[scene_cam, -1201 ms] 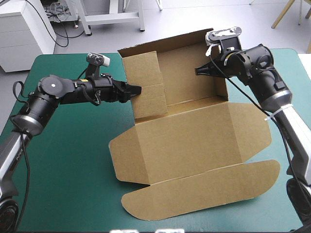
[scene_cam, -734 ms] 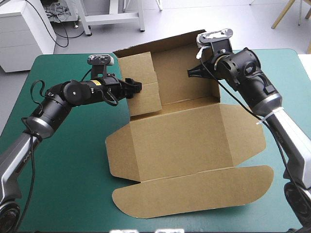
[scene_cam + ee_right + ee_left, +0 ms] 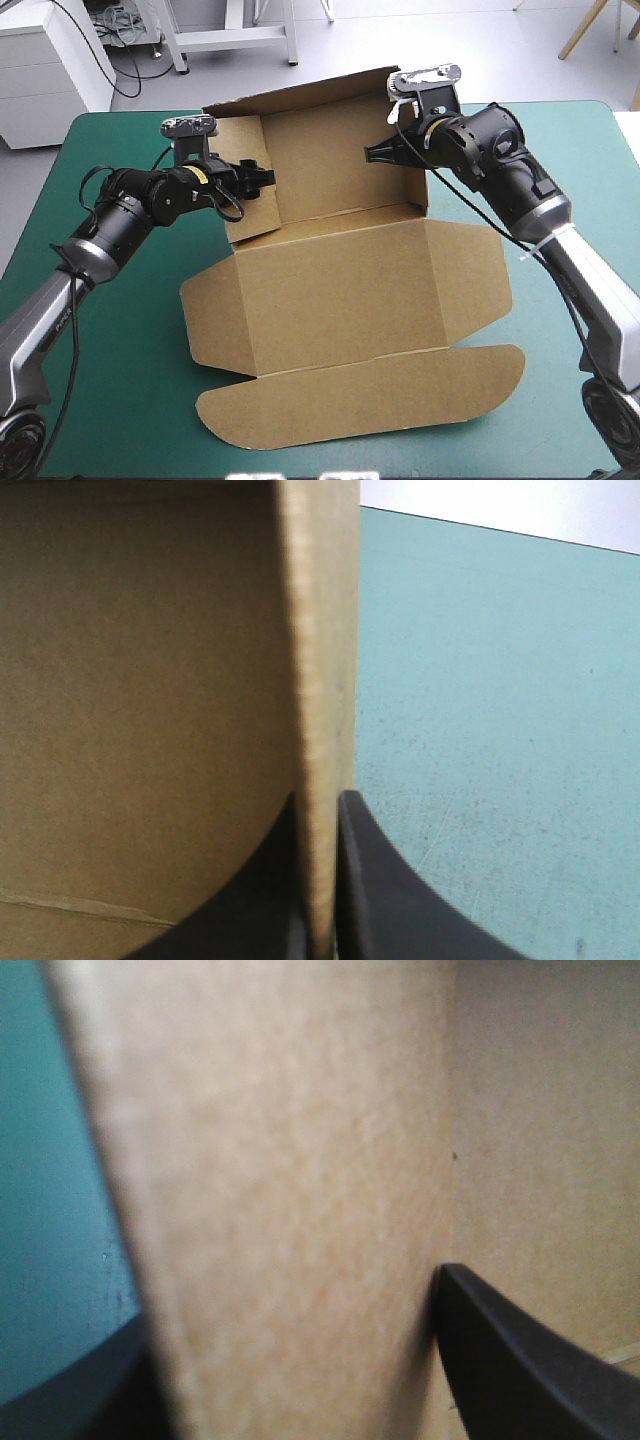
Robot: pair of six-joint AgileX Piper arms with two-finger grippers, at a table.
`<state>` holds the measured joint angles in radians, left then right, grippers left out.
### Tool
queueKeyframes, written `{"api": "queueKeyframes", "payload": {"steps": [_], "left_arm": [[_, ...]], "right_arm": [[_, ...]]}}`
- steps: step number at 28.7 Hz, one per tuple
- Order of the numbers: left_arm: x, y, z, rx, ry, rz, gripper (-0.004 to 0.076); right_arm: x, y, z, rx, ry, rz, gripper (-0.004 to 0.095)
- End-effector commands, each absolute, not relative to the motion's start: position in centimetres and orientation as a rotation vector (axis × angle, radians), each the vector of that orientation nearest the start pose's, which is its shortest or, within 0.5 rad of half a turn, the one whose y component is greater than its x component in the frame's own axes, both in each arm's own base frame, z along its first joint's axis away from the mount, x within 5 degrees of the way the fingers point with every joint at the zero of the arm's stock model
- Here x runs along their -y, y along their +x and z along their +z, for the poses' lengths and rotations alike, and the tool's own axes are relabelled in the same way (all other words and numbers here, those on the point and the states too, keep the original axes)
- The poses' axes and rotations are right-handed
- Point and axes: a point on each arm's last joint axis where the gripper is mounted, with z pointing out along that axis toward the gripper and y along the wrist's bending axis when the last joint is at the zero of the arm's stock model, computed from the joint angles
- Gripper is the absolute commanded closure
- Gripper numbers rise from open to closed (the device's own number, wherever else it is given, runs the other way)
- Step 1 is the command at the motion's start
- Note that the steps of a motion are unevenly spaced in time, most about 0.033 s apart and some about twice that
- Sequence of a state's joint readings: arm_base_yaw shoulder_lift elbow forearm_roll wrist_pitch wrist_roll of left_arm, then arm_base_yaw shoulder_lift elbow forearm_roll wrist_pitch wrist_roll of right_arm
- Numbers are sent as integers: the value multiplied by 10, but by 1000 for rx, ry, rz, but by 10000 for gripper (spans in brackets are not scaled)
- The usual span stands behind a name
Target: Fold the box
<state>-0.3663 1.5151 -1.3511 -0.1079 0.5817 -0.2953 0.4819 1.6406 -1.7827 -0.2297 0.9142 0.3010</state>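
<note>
At the table's (image 3: 120, 330) far side, the right gripper (image 3: 372, 153) clamps the box's (image 3: 340, 290) raised right wall (image 3: 322, 680); the left gripper (image 3: 258, 178) straddles the left wall (image 3: 250, 215), fingers apart, and likely needs to close next.

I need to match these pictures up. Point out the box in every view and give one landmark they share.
High view: the box lies mid-table, back wall raised.
Left wrist view: its side flap stands between the left gripper's fingers.
Right wrist view: its wall edge is pinched in the right gripper.
Shared landmark: the teal-green cover, beside the box in all three.
</note>
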Motion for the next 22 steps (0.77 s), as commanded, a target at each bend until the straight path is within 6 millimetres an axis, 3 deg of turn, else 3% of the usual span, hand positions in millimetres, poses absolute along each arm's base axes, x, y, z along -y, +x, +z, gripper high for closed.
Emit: {"api": "queueKeyframes", "payload": {"steps": [1,12,16,20,22], "left_arm": [[130,317,382,-2151,-6,-531,265],[126,307,399,-2116,-1,-543,282],[126,305,399,-2129,-3,-543,437],[126,305,400,-2126,3,-538,729],[125,305,400,-2126,5,-535,729]], "right_arm": [[-152,320,460,-2059,-234,237,923],[-150,319,458,-2083,-239,207,923],[-150,319,457,-2096,-239,199,923],[-149,318,455,-2116,-239,188,923],[-148,317,454,-2131,-238,182,923]]}}
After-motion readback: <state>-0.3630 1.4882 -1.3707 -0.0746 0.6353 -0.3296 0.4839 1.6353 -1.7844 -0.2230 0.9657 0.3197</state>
